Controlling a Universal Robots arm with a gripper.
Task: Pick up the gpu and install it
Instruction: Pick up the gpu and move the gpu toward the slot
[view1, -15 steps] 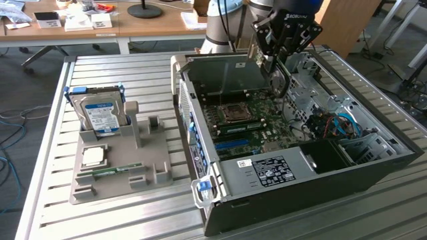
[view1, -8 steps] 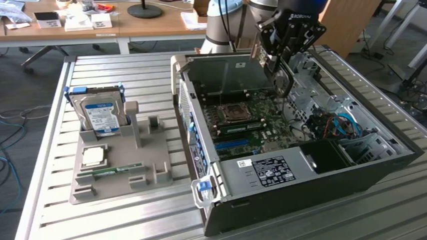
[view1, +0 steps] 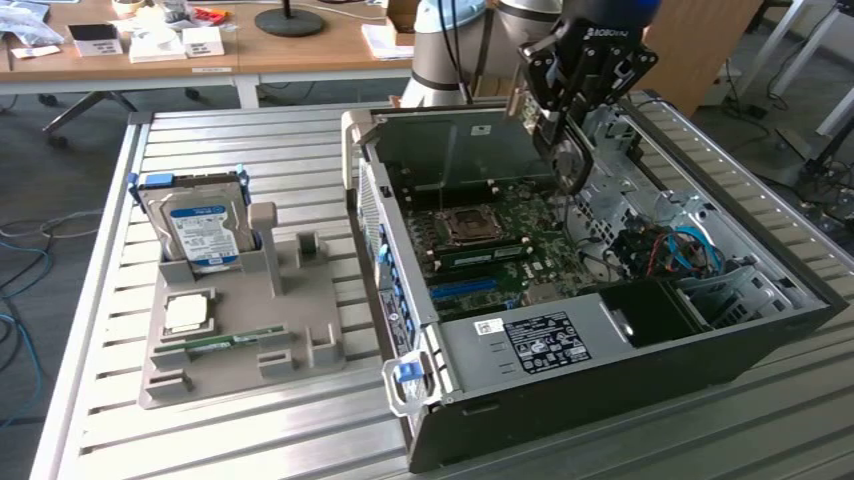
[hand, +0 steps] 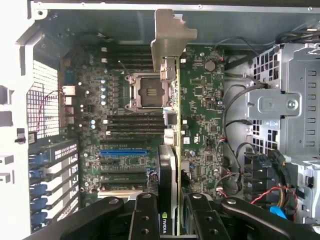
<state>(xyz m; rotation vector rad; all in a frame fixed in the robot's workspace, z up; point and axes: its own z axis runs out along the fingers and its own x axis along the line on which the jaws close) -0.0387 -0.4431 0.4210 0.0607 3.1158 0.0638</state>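
Black claw (view1: 571, 118) grips the graphics card (view1: 577, 160), which hangs on edge over the motherboard (view1: 501, 235) inside the open computer case (view1: 400, 250); pickup looks done, seating not yet, and that likely calls for lining its lower edge up with a slot.

One gpu (hand: 169, 165), one open computer case (view1: 601, 400), one hard drive (view1: 200, 235), one grey holder (view1: 320, 300), one processor chip (view1: 187, 313).
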